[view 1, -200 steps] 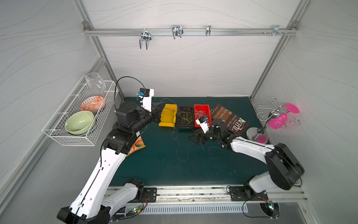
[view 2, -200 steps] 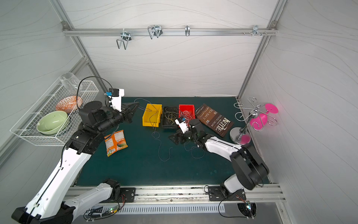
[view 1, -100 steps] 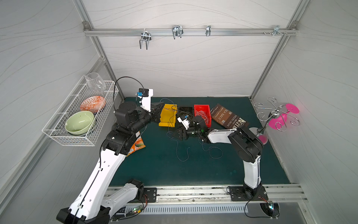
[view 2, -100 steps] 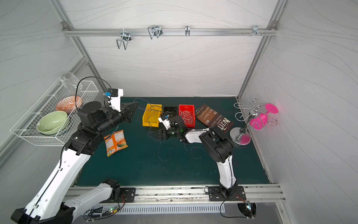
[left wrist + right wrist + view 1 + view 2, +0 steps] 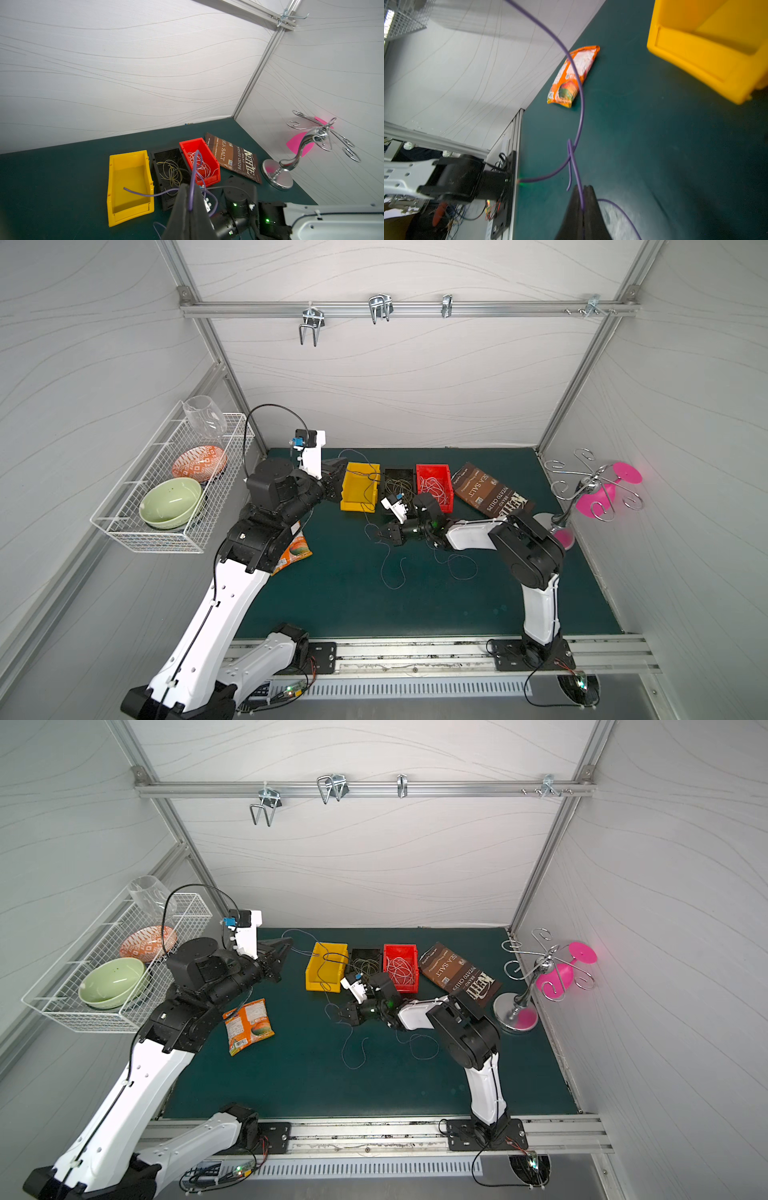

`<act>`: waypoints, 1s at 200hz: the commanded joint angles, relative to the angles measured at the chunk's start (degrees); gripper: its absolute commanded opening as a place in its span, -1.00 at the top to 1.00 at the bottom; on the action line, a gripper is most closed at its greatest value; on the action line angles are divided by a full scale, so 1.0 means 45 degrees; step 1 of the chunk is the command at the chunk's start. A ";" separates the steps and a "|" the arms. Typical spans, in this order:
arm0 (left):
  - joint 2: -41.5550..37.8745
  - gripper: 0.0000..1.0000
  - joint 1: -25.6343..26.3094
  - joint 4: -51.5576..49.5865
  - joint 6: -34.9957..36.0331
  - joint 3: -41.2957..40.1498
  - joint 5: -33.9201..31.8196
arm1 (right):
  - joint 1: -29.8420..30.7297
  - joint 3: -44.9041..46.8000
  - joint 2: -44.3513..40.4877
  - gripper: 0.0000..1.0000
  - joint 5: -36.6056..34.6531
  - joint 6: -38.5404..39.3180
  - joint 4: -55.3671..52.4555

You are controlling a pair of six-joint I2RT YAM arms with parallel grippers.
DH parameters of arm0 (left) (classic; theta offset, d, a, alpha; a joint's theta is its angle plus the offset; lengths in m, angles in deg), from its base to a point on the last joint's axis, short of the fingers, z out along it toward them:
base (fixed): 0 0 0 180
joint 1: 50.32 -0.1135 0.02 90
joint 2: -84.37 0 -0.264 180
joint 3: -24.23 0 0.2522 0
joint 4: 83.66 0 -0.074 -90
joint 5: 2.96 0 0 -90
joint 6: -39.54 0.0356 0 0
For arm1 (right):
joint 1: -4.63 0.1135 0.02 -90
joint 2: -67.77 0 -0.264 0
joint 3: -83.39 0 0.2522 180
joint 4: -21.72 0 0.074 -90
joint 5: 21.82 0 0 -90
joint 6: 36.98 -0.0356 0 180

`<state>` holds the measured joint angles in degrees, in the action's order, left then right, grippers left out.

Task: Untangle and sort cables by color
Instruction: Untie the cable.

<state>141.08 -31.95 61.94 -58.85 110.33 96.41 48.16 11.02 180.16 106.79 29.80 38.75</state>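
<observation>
My left gripper (image 5: 189,186) is shut on a thin dark blue-purple cable (image 5: 194,166); in a top view it hovers (image 5: 286,946) left of the yellow bin (image 5: 359,487). That strand drapes over the yellow bin down to my right gripper (image 5: 583,187), which is shut on it low over the green mat, in front of the black bin (image 5: 399,485). More of the dark cable (image 5: 392,572) curls loose on the mat. Yellow-olive cables lie in the black bin. White cables (image 5: 434,489) fill the red bin (image 5: 446,472).
A brown chips bag (image 5: 490,493) lies right of the red bin. An orange snack packet (image 5: 297,551) sits by my left arm. A wire basket (image 5: 137,531) with bowls hangs on the left wall. A chrome stand (image 5: 561,526) with a pink glass stands far right.
My right arm swung left from beside the chips bag to in front of the black bin, and its jaws closed on the dark cable. The left arm stayed put.
</observation>
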 commanded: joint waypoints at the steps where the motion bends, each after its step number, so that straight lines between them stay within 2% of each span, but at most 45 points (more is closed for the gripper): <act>1: -0.0087 1.00 -0.0078 -0.0025 0.0759 0.0812 -0.1476 | -0.0629 0.1143 -0.1431 1.00 -0.0524 0.0589 -0.0931; 41: -0.0158 1.00 -0.0098 -0.0504 0.1473 0.0883 -0.3224 | -0.2072 0.3457 -0.3818 1.00 -0.1825 0.1311 -0.2724; 71: -0.0218 1.00 -0.0099 -0.0758 0.1878 0.0954 -0.4168 | -0.2849 0.3874 -0.4721 1.00 -0.2482 0.2131 -0.4374; 85: -0.0238 1.00 -0.0098 -0.0939 0.2112 0.1065 -0.4715 | -0.3158 0.3772 -0.5045 1.00 -0.3476 0.2340 -0.5510; 103: -0.0277 1.00 -0.0098 -0.1092 0.2611 0.1179 -0.5810 | -0.3765 0.3975 -0.5624 1.00 -0.4264 0.2215 -0.6098; 121: -0.0294 1.00 -0.0098 -0.1220 0.3151 0.1310 -0.6934 | -0.4209 0.4204 -0.6180 1.00 -0.4366 0.2238 -0.6322; 148: -0.0390 1.00 -0.0098 -0.1092 0.3376 0.1327 -0.6613 | -0.4326 0.4048 -0.6459 1.00 -0.4513 0.2416 -0.6750; 178: -0.0443 1.00 -0.0098 -0.1137 0.3876 0.1560 -0.7568 | -0.4692 0.4098 -0.6947 1.00 -0.5192 0.1989 -0.7021; 200: -0.0574 1.00 -0.0108 -0.1110 0.3888 0.1544 -0.7394 | -0.4762 0.4096 -0.7172 1.00 -0.5337 0.1802 -0.7162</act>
<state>139.79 -32.17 55.44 -42.96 114.92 64.89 27.44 29.55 150.22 84.69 39.07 8.74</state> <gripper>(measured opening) 0.048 0.044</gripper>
